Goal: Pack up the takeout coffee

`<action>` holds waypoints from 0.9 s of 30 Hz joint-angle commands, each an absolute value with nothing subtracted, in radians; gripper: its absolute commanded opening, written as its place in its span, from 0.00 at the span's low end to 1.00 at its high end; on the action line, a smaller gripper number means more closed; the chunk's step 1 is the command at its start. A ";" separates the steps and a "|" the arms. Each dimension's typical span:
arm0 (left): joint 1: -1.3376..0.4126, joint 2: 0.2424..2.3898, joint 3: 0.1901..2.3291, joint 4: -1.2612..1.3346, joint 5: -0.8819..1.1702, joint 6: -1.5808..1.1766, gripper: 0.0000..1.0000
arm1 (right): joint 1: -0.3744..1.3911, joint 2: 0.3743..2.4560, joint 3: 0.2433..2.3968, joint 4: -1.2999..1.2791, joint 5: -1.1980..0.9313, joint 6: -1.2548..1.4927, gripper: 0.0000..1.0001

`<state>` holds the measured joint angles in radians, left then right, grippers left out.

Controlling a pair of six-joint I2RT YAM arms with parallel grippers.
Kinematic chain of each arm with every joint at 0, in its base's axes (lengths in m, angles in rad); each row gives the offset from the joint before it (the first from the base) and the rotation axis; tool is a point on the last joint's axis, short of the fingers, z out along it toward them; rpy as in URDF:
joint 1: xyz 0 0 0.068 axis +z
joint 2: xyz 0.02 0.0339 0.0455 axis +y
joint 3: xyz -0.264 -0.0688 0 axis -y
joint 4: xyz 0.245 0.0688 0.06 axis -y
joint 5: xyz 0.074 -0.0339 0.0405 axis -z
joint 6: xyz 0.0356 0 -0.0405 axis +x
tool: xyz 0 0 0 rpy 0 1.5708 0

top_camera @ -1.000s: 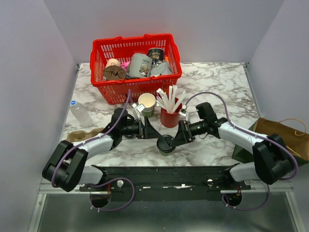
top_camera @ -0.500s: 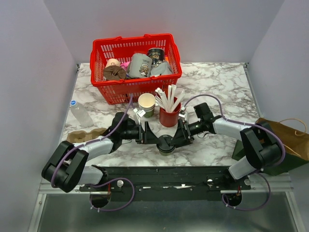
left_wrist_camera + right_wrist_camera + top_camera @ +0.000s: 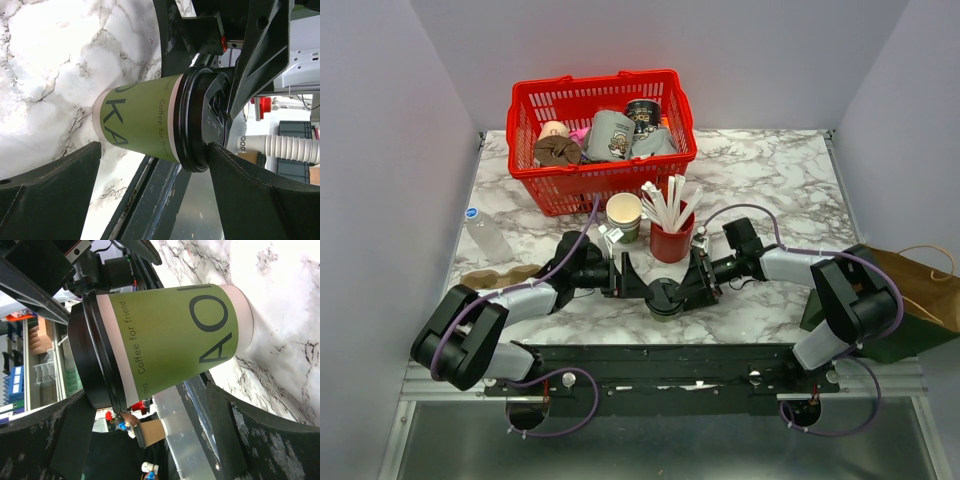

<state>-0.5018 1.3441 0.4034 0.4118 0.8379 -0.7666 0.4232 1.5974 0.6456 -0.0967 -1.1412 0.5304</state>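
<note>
The takeout coffee (image 3: 665,297), an olive-green paper cup with a black lid, stands upright on the marble table near the front edge. It fills the left wrist view (image 3: 140,120) and the right wrist view (image 3: 175,340). My left gripper (image 3: 638,287) is at its left side and my right gripper (image 3: 692,288) at its right side. Both are rolled sideways, with one finger high and one low. The left gripper (image 3: 154,149) is open, and its upper finger (image 3: 250,185) touches the lid rim. The right gripper (image 3: 150,392) is open, and its upper finger (image 3: 55,440) is by the lid rim.
A red basket (image 3: 610,188) holding cups and packets stands at the back. A stack of lidless green cups (image 3: 624,215) and a red cup of white sticks (image 3: 670,240) stand just behind the grippers. A plastic bottle (image 3: 488,235) lies at left, and a brown paper bag (image 3: 910,285) at right.
Both grippers have moved down a little and still flank the cup closely. The cup has stayed in place.
</note>
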 commanded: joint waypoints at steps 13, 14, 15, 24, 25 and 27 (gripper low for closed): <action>-0.511 1.491 0.529 0.634 0.805 -0.888 0.95 | 0.416 1.641 0.727 -0.212 -1.057 0.382 0.92; -0.511 1.500 0.532 0.641 0.799 -0.893 0.95 | 0.416 1.643 0.727 -0.213 -1.055 0.383 0.92; -0.511 1.506 0.535 0.643 0.795 -0.894 0.94 | 0.416 1.643 0.732 -0.215 -1.055 0.382 0.92; -0.525 1.514 0.525 0.534 0.733 -0.824 0.92 | 0.416 1.655 0.733 -0.218 -1.048 0.387 0.92; -0.529 1.513 0.531 0.503 0.717 -0.807 0.92 | 0.416 1.655 0.733 -0.218 -1.045 0.385 0.92; -0.532 1.516 0.537 0.399 0.657 -0.767 0.91 | 0.416 1.658 0.735 -0.219 -1.043 0.385 0.92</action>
